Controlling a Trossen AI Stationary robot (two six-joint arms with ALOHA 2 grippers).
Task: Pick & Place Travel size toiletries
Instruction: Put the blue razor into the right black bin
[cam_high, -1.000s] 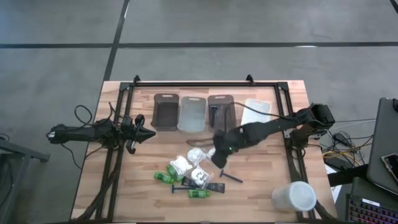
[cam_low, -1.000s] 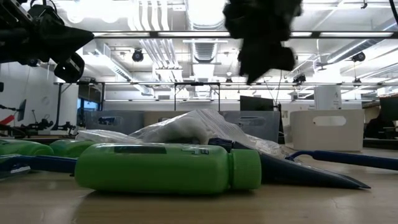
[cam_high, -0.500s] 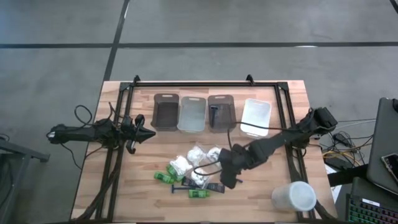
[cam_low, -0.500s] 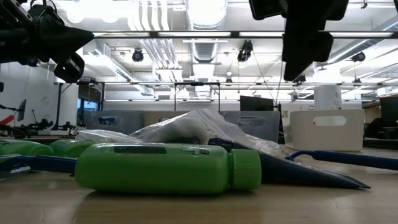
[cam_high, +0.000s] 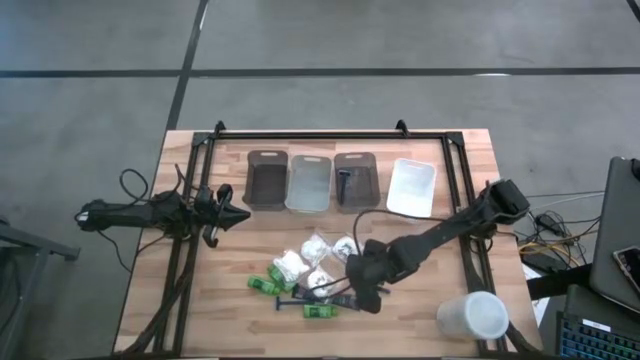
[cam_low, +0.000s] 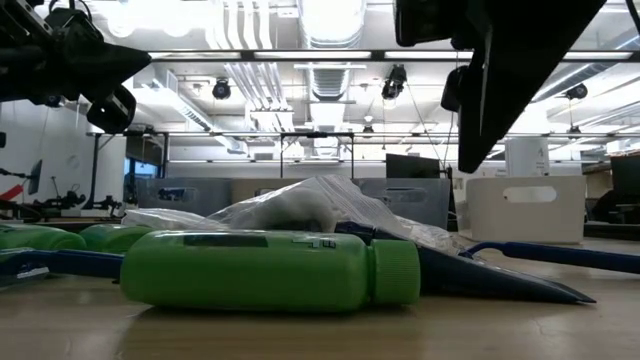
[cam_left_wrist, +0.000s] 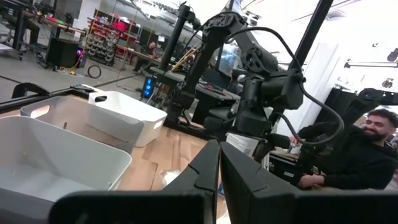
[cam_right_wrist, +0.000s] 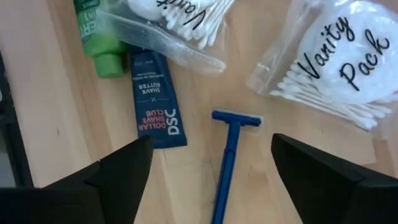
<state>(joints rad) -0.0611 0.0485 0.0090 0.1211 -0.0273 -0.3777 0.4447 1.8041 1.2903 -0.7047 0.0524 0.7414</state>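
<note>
Razor (cam_right_wrist: 229, 155) is what I'm lined up on: blue handle, flat on the tabletop (cam_right_wrist: 81, 124), dead centre between my right tool's (cam_right_wrist: 211, 165) fingers (cam_right_wrist: 121, 171), which are spread wide with nothing in them. Just beside it is a dark blue shave-cream packet (cam_right_wrist: 155, 99), then a green bottle (cam_right_wrist: 99, 34), and two clear vanity packs of cotton swabs (cam_right_wrist: 348, 59) a bit further out.

Worry from here: the razor's thin and lies flat, so if I close too high the fingers could just skate over it, and the packet sits close enough that I might drag it along.

From above, the right tool (cam_high: 362, 288) hovers at the edge of the toiletries pile (cam_high: 305, 275). Past that, a row of bins (cam_high: 309, 182) at the far side, one already with a razor in it. Left tool (cam_high: 232, 215) is parked shut off to the side, well clear.

The razor's handle end is cut off by the wrist view's edge, and the arm hides part of the pile from overhead.
</note>
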